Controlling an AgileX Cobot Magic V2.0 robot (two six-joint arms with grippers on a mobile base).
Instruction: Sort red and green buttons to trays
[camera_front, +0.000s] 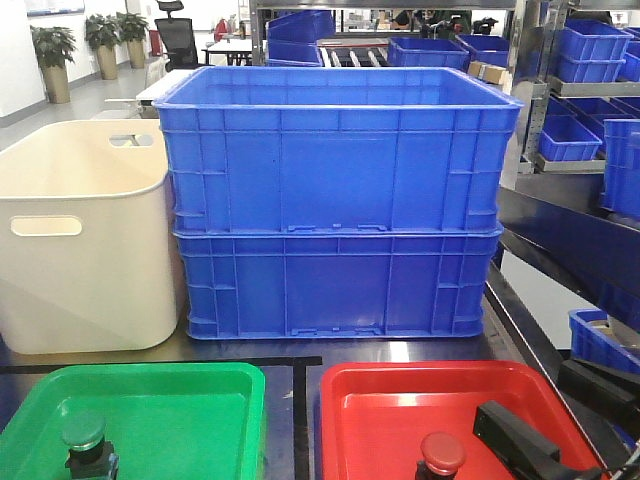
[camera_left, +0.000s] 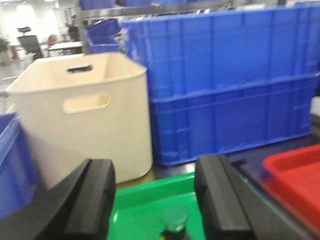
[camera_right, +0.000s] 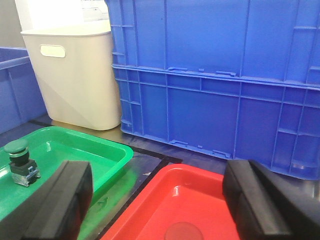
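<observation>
The green button stands in the green tray at the front left. The red button stands in the red tray at the front right. My left gripper is open and empty, its jaws wide apart above the green button in the green tray. My right gripper is open and empty over the red tray, with the red button's cap just below it. Its dark fingers show at the red tray's right side.
Two stacked deep blue crates stand right behind the trays. A cream tub with handle slots stands to their left. Shelves with blue bins are at the right. Another blue crate is at the far left.
</observation>
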